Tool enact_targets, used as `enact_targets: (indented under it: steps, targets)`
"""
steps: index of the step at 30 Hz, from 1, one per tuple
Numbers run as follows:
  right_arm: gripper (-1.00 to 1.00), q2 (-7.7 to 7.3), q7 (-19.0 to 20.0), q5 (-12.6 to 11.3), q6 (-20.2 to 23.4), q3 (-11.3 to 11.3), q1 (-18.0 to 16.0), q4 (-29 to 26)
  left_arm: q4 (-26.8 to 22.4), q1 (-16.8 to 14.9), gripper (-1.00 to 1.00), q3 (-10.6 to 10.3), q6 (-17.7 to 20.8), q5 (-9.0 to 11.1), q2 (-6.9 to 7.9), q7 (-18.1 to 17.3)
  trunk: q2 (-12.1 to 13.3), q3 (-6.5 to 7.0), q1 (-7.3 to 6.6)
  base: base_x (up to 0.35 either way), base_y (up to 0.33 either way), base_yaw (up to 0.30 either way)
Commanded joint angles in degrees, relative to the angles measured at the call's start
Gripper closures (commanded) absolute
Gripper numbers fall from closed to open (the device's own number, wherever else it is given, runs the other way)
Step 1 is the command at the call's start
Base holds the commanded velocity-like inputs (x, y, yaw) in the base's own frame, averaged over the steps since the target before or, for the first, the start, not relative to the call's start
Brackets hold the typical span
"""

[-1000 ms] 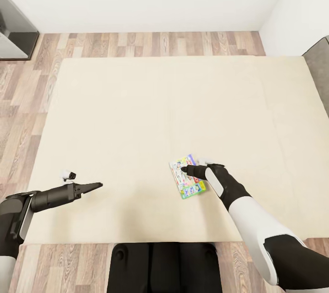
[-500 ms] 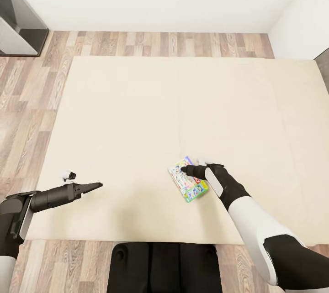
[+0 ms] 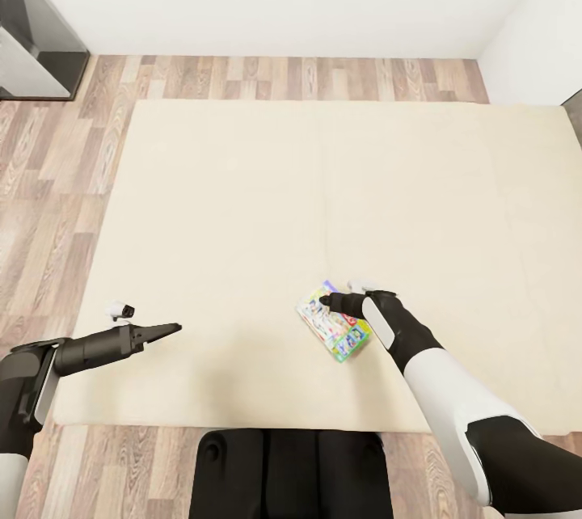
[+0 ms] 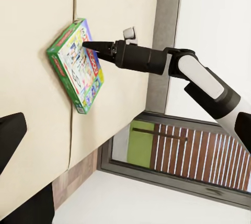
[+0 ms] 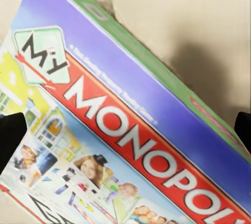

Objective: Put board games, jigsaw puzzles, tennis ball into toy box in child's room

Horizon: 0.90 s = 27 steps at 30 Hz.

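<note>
From the head view, a board game [image 3: 334, 321] is lying on the bed [image 3: 242, 220], toward five o'clock of the mattress's middle, turned askew to the bed's edges. The right gripper [image 3: 327, 302] is reaching over the box's upper-right edge; whether its fingers are touching it cannot be told here, nor whether they are spread or pressed together. The left gripper [image 3: 174, 328] is hanging over bare mattress at about eight o'clock, well apart from the box, its fingers spread wide.

The left wrist view is showing what the head view hides: the box's green edge [image 4: 61, 72], with the right gripper [image 4: 89, 46] over the printed lid.

The right wrist view is making the lid legible: "My Monopoly" on a red banner [image 5: 130, 145], with dark fingertips [image 5: 10, 140] at both sides of the picture, spread wide and gripping nothing.
</note>
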Motion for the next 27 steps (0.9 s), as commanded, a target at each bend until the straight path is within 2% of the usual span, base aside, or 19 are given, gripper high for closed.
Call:
enact_targets:
  steps: [1, 27]
  targets:
    - [-1.00, -0.01, -0.03, -0.05, 0.24, 0.09, -0.03, -0.07, 0.00, -0.01, -1.00, -0.02, 0.61, -0.04, 0.02, -0.24, -0.09, -0.06, 0.03, 0.000, 0.059, 0.000]
    - [-1.00, -0.01, -0.03, -0.05, 0.85, 0.46, -0.10, 0.00, 0.00, -0.01, -1.00, -0.06, 0.61, -0.04, 0.02, -0.24, -0.09, -0.06, 0.03, 0.000, 0.088, 0.000]
